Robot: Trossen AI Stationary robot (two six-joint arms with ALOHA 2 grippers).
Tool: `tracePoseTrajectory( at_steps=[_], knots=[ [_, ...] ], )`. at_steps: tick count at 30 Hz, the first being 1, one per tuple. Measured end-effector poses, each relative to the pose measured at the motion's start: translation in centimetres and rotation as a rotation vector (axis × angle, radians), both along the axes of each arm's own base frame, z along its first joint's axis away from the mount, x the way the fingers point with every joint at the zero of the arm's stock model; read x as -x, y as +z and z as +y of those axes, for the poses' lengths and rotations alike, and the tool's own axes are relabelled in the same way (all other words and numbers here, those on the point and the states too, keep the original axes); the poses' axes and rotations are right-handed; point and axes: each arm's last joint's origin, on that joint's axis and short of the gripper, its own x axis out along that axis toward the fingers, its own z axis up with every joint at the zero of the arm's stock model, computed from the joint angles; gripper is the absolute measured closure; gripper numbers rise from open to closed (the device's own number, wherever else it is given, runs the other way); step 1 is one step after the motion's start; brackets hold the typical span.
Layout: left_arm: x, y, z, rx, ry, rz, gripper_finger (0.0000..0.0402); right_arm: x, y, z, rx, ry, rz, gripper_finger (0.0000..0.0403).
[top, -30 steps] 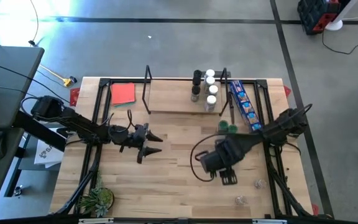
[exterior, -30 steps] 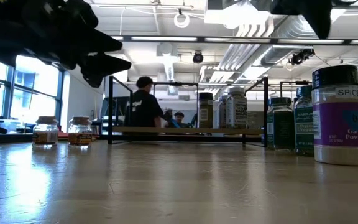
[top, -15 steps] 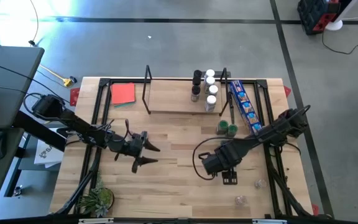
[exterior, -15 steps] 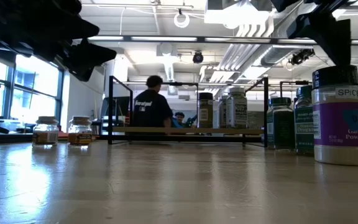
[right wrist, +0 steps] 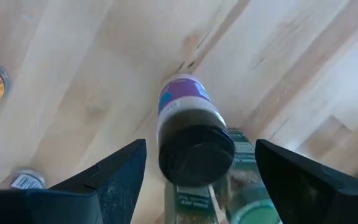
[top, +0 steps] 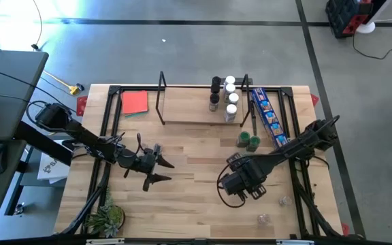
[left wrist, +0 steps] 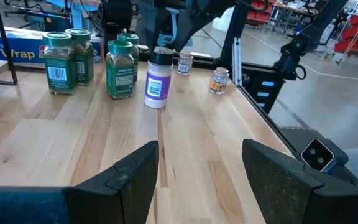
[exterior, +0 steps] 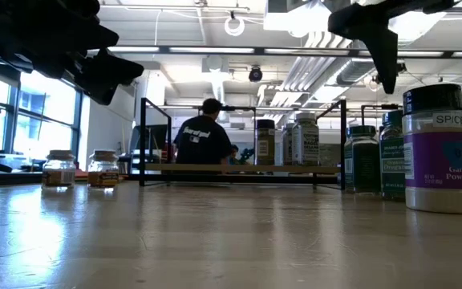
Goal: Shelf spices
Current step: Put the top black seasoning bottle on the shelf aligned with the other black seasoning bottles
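A spice jar with a black lid and purple label stands upright on the table. My right gripper points down above it, open, one finger on either side of the lid and clear of it; it also shows in the low view. My left gripper hovers open over the table's left middle, holding nothing. The wooden shelf stands at the far edge with several jars upright on its right end. Green-lidded jars stand in front of it.
A blue box of plastic wrap lies right of the shelf and a red card at the far left. Two small jars stand near the right front corner. A plant sits at the front left. A person shows beyond the table.
My right gripper has sunk toward the purple-label jar and rolled about its own axis, so its fingers now straddle the lid. My left gripper has swung toward the table's near edge, still open.
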Motion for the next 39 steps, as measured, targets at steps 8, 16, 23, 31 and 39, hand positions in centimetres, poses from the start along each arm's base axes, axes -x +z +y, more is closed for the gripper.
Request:
tracePoseTrajectory(
  at_steps=[8, 16, 23, 31, 39],
  knots=[
    [0.1, 0.0, -0.2, -0.001, -0.007, 0.001, 0.0174, 0.2, -2.1, -0.1, 0.012, -0.079, -0.008, 0.0115],
    [0.1, 0.0, -0.2, -0.004, 0.011, -0.001, 0.0174, -0.1, -2.2, -0.5, -0.044, -0.208, -0.01, 0.0216],
    [0.1, 0.0, -0.2, -0.004, 0.012, -0.001, 0.0174, -2.2, 0.3, -1.2, -0.122, -0.367, -0.127, 0.0285],
    [0.1, 0.0, -0.1, -0.003, 0.013, -0.001, 0.0174, -5.2, 4.6, -4.9, -0.179, -0.498, -0.313, 0.0335],
    [0.2, 0.0, -0.4, -0.004, -0.002, -0.001, 0.0174, -5.7, 4.5, -5.6, -0.243, -0.428, -0.289, 0.0323]
  ],
)
